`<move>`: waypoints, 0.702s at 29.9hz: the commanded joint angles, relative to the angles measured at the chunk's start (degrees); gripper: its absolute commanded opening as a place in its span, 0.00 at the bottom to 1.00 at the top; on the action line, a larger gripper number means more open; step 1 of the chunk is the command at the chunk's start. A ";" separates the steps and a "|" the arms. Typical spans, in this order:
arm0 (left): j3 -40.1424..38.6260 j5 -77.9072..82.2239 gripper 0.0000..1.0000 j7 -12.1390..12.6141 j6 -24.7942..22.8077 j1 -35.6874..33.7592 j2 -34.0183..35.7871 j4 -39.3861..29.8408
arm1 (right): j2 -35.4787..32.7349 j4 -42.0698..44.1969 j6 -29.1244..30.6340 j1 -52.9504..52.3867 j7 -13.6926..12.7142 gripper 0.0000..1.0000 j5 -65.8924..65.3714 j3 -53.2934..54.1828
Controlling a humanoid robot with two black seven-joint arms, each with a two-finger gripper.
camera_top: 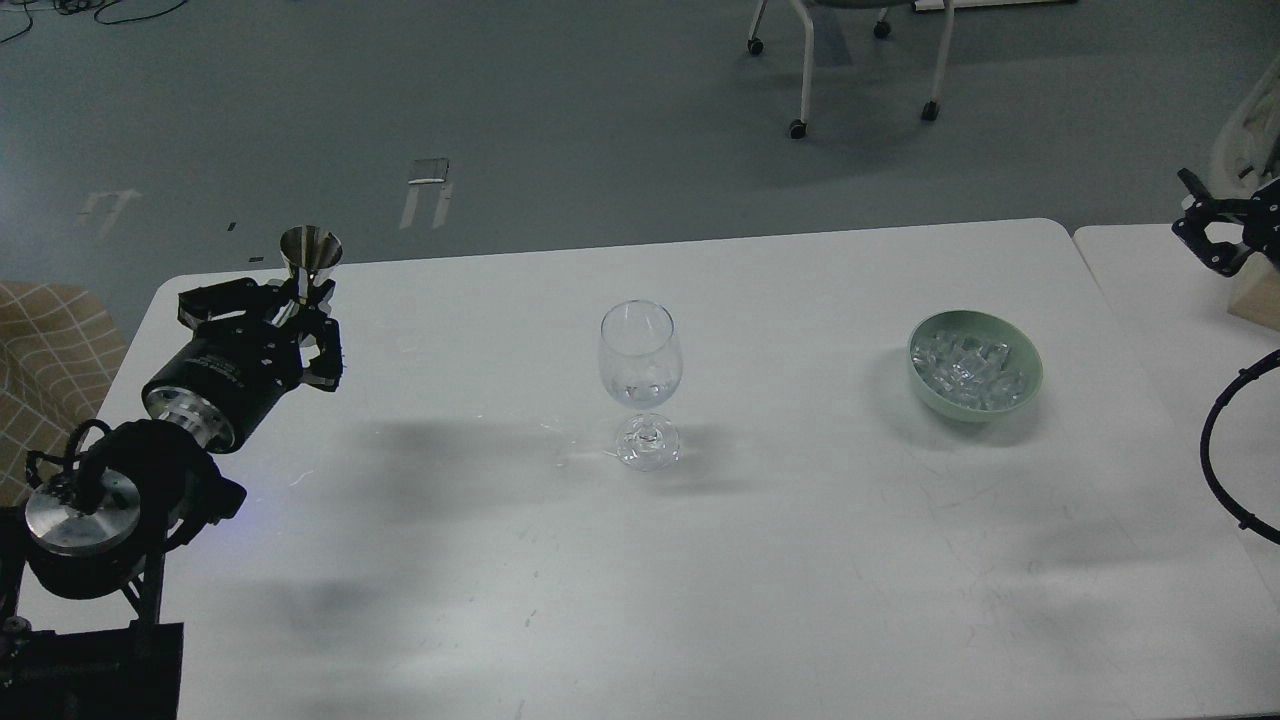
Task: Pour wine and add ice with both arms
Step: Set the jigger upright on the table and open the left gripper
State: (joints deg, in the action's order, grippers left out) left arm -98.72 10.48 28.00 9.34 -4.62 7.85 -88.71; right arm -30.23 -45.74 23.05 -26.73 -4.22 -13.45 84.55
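Observation:
A clear wine glass [641,372] stands upright at the table's middle, with a little colourless wine [640,393] at the bottom of its bowl. A pale green bowl [975,364] to its right holds several ice cubes [966,367]. My left gripper [296,308] is shut on the stem of a small steel measuring cup [310,255], held upright well above the table's far left corner. My right gripper [1213,233] is at the right edge, small and dark; its fingers cannot be told apart.
The white table [780,560] meets a second table [1150,270] at the right. A black cable loop [1225,450] hangs at the right edge. A chair's legs [850,60] stand on the floor beyond. A tan checked cushion [50,340] lies at the left.

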 commanded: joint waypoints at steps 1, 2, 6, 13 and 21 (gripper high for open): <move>-0.24 -2.38 0.00 0.00 -1.42 3.81 -0.81 1.08 | -0.79 0.03 -0.12 0.09 0.01 1.00 0.00 0.00; -0.16 -3.17 0.00 0.00 -1.86 4.52 -0.81 1.26 | -0.88 0.03 -0.12 0.09 0.01 1.00 0.00 0.00; 0.46 -4.94 0.00 0.00 -4.67 7.08 -2.12 1.70 | -0.71 -0.31 -0.20 0.09 0.01 1.00 0.00 0.00; 0.55 -4.94 0.00 -2.33 -5.03 5.59 -5.30 5.91 | -0.97 -2.16 -0.47 0.27 -0.08 1.00 -0.09 -0.35; 0.55 -6.69 0.00 -4.18 -5.21 -0.73 -5.65 14.60 | -0.89 -2.16 -0.47 0.45 -0.08 1.00 -0.17 -0.61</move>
State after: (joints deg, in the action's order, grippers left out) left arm -98.17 4.67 24.01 4.17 -2.73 2.14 -77.82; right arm -31.26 -47.85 22.58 -26.29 -4.34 -13.62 84.09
